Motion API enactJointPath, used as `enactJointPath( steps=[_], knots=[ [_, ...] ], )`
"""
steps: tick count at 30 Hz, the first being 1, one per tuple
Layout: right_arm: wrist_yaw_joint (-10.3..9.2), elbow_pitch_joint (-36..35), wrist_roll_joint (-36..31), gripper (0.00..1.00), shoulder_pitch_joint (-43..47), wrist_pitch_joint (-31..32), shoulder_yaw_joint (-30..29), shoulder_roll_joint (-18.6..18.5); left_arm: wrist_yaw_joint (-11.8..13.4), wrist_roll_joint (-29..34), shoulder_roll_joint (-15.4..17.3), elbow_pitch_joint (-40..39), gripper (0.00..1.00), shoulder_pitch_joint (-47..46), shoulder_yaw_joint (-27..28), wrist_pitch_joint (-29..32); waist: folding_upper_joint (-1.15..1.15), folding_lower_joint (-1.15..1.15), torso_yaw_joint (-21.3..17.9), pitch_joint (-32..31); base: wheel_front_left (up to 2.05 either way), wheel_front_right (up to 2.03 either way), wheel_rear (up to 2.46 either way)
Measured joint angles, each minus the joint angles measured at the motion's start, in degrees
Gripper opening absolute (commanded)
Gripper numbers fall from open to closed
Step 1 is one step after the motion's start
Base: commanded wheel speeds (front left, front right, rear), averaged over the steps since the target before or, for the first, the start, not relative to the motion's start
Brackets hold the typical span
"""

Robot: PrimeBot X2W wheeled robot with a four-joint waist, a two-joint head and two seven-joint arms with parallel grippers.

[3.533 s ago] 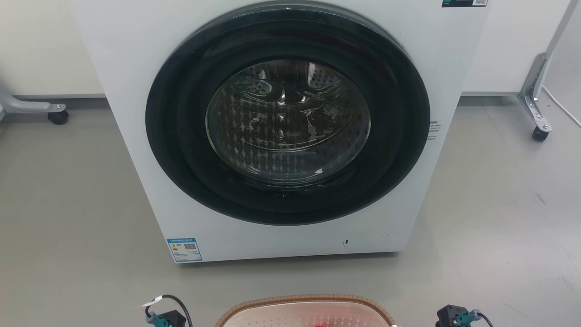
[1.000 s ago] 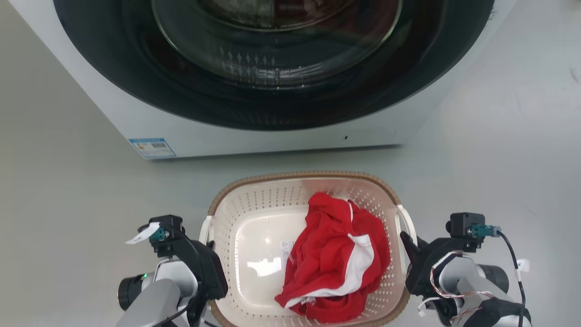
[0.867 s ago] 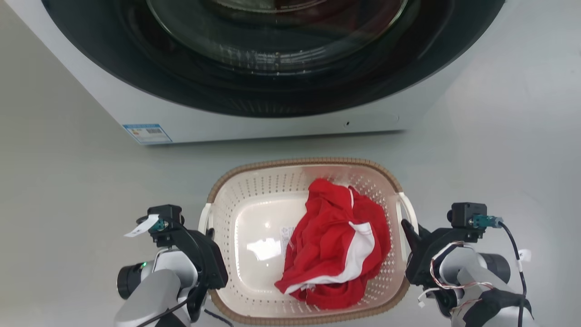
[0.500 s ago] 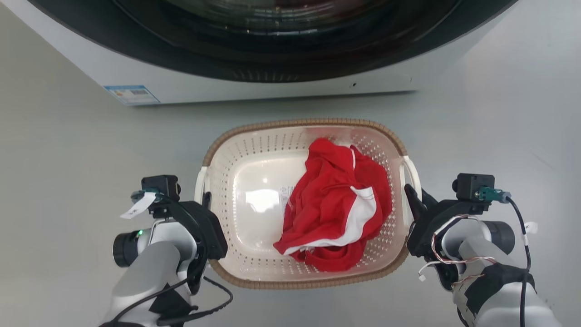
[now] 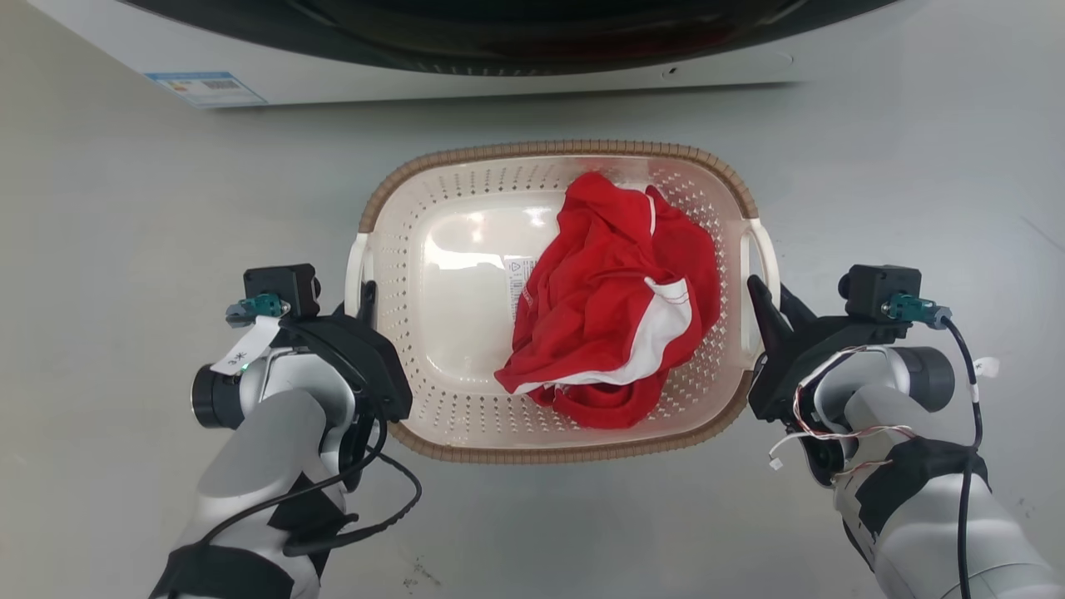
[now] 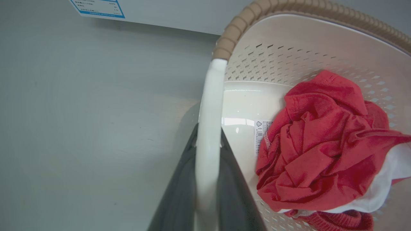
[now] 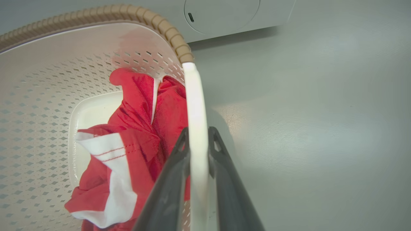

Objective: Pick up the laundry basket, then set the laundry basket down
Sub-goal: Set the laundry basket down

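In the head view we see the washer (image 5: pixel 374 81) cut to its bottom edge and both grippers. Wrist views add: left and right gripper (image 7: pixel 198 134) each pinch a white handle (image 6: pixel 208 96). The laundry basket (image 5: pixel 549 151) lies before the washer, mouth up, long axis gripper to gripper; on the floor (image 5: pixel 125 249) or off, unclear to us.
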Motion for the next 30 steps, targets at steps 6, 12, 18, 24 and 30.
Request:
enactJointPath(
  steps=[6,12,18,24,30],
  knots=[
    [-0.24,0.05,-0.62,0.0,-1.59,-0.93,0.51,-0.32,0.01,0.33,0.02,0.05,0.0,-1.42,-0.14,-2.13,0.0,0.0,0.11,2.26,0.0,0.0,0.0],
    [-0.24,0.09,-1.01,0.0,-3.18,-1.51,0.58,-0.49,0.01,0.67,0.03,0.38,0.0,-2.91,-0.26,-3.13,0.0,-0.01,0.21,4.39,0.0,0.0,0.0],
    [-0.24,0.56,-1.04,0.0,-4.03,-1.96,0.69,-0.52,0.0,0.73,0.01,0.94,0.0,-3.87,-0.45,-3.49,-0.01,0.0,0.36,6.44,0.0,0.0,0.0],
    [-0.19,1.31,-1.02,0.0,-4.28,-2.03,0.67,-0.41,-0.09,0.73,-0.2,1.83,0.0,-4.44,-0.67,-3.69,0.0,0.0,0.51,7.83,0.0,0.0,0.0],
    [-0.15,1.51,-1.0,0.0,-4.41,-2.29,0.65,-0.37,-0.59,0.73,-0.15,2.48,0.0,-4.52,-0.67,-3.96,-0.01,-0.01,0.54,8.29,0.0,0.0,0.0]
  ],
)
